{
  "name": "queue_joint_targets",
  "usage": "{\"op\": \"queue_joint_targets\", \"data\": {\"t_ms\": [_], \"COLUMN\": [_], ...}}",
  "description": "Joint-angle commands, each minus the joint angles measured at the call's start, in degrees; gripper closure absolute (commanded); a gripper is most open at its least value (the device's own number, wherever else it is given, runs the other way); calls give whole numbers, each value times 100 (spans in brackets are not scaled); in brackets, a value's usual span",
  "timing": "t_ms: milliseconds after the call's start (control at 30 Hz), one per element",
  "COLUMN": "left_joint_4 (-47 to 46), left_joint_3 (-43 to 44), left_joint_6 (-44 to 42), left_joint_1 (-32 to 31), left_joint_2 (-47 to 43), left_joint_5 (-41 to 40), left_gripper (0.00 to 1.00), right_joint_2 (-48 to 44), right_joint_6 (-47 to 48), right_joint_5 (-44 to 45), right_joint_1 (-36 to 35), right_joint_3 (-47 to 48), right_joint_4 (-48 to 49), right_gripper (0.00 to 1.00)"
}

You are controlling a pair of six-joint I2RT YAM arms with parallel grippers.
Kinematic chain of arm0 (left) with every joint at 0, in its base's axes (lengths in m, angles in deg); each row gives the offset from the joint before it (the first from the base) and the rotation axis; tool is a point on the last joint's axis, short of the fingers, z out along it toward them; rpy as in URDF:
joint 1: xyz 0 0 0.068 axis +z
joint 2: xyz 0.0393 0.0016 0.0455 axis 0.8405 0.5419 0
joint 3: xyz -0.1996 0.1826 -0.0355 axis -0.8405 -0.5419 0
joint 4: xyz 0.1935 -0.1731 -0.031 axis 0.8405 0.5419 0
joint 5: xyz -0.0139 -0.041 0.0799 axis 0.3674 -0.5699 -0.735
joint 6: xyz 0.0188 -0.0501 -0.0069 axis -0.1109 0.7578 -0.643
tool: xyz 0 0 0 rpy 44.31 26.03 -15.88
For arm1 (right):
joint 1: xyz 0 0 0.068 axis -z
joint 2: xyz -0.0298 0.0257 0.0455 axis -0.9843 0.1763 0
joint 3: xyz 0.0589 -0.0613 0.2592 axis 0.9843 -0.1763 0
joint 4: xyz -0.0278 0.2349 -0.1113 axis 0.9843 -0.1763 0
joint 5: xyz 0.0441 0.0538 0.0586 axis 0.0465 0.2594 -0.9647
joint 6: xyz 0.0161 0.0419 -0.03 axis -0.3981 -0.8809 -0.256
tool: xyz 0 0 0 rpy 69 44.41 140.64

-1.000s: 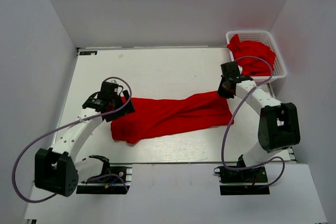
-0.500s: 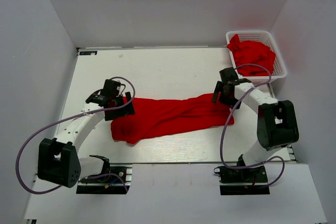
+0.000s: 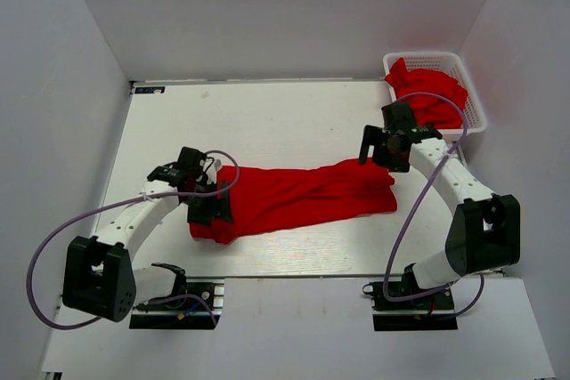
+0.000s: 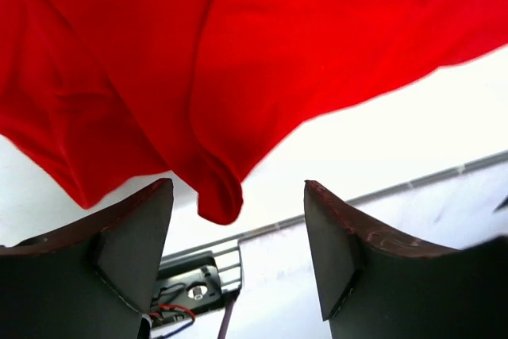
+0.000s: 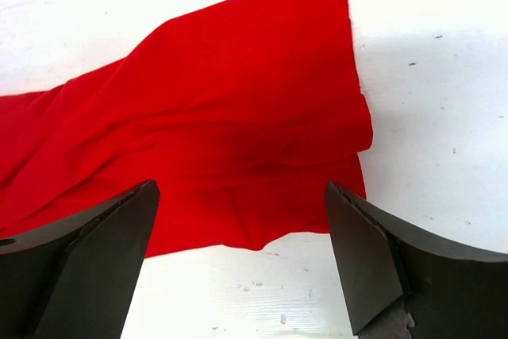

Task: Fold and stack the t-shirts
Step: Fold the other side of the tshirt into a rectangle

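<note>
One red t-shirt (image 3: 298,195) lies bunched in a long band across the white table (image 3: 267,122). My left gripper (image 3: 216,206) hovers over its left end, open. In the left wrist view a hanging fold of the t-shirt (image 4: 218,200) dips just beyond the fingertips of the left gripper (image 4: 238,252), and nothing is pinched. My right gripper (image 3: 376,146) stands open at the shirt's right end. In the right wrist view the t-shirt (image 5: 238,132) lies flat ahead of the wide right gripper (image 5: 238,263). More red t-shirts (image 3: 429,93) are heaped in the basket.
A white lattice basket (image 3: 476,102) stands at the back right corner, just behind the right arm. White walls close in the table on three sides. The arm bases and cables sit along the near edge.
My right gripper opened and let go of the shirt's right end, which settled onto the table. My left gripper moved toward the near side, over the shirt's left end, and its jaws narrowed slightly.
</note>
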Motion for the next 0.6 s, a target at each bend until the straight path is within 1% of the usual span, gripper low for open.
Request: {"op": "queue_joint_targets", "data": {"t_ms": [0,100,200,267,367,400,467,500,567], "left_joint_4": [128,400,463,629,691,639,638,577,577], "left_joint_3": [23,93,93,93,93,93,146,93,93], "left_joint_6": [-196,-196,-144,-57,-56,-56,-56,-56,-109], "left_joint_1": [-49,-102,-163,-215,-216,-216,-269,-269,-321], "left_joint_2": [-66,163,374,549,603,603,603,603,603], "left_joint_5": [409,111,31,-162,-163,-163,-84,-23,31], "left_gripper": [23,23,25,25,26,32,37,37,44], "right_joint_2": [-97,-79,-88,-114,-106,-106,-88,-88,-44], "right_joint_6": [188,205,240,223,231,223,240,249,249], "right_joint_5": [-183,-112,-42,11,108,134,152,178,240], "right_joint_1": [7,-2,24,16,24,42,24,24,51], "right_joint_3": [136,154,163,172,181,146,145,154,198], "right_joint_4": [-12,-39,-3,-30,-12,-12,6,14,-30], "right_gripper": [10,10,10,10,10,10,10,10,10]}}
